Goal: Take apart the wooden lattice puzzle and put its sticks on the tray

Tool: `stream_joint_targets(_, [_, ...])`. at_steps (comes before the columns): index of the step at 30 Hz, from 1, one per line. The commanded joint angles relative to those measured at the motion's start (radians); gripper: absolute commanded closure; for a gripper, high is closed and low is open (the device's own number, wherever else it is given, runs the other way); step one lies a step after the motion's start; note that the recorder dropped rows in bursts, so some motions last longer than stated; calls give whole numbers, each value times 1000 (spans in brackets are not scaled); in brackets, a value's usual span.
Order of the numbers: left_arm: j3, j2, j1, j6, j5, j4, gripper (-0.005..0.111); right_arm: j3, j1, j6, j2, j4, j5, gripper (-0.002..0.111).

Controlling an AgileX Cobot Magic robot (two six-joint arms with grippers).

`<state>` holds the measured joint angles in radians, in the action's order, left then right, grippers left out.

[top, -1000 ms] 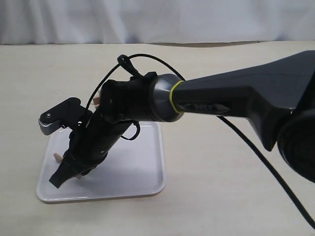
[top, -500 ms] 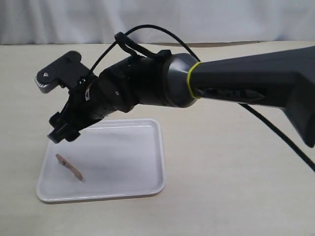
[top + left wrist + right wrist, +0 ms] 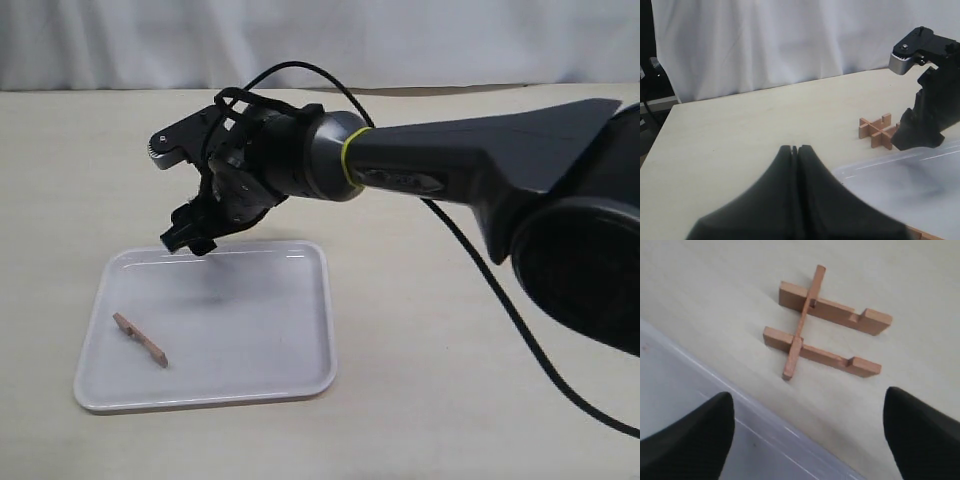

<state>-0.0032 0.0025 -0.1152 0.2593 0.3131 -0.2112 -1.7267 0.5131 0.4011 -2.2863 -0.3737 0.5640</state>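
Note:
One flat reddish-brown stick [image 3: 140,339] lies on the white tray [image 3: 326,300], near its left end. The rest of the wooden lattice puzzle [image 3: 832,307] is three interlocked sticks on the table just beyond the tray's far rim. It also shows in the left wrist view as the puzzle [image 3: 875,132]; in the exterior view the right arm hides it. My right gripper [image 3: 190,240] hangs open and empty over the tray's far edge [image 3: 670,390], short of the puzzle. My left gripper [image 3: 798,150] is shut and empty, well above the table beside the tray [image 3: 900,185].
The right arm [image 3: 450,180] reaches across from the right, above the table. A black cable [image 3: 500,290] trails from it over the tabletop. A white curtain [image 3: 790,40] hangs behind the table's far edge.
My right gripper has let go of a stick on the tray, risen, and swung back toward the tray's far edge. The stick now lies there alone.

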Motion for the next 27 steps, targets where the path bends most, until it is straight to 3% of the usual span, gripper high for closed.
stream_joint_targets(1, [3,-2,10,5,-9,-2,107,-59,-1,35,-35,20,-7,44])
stream_joint_targets(14, [3,-2,10,5,-9,-2,107,-101,-1,80,-97,-19,-20,50])
stream_joint_targets(21, [3,-2,10,5,-9,-2,107,-101,-1,127,-106,-65,-22,82])
stream_joint_targets(27, [3,-2,10,5,-9,-2,107,-101,-1,139,-110,-62,-24,86])
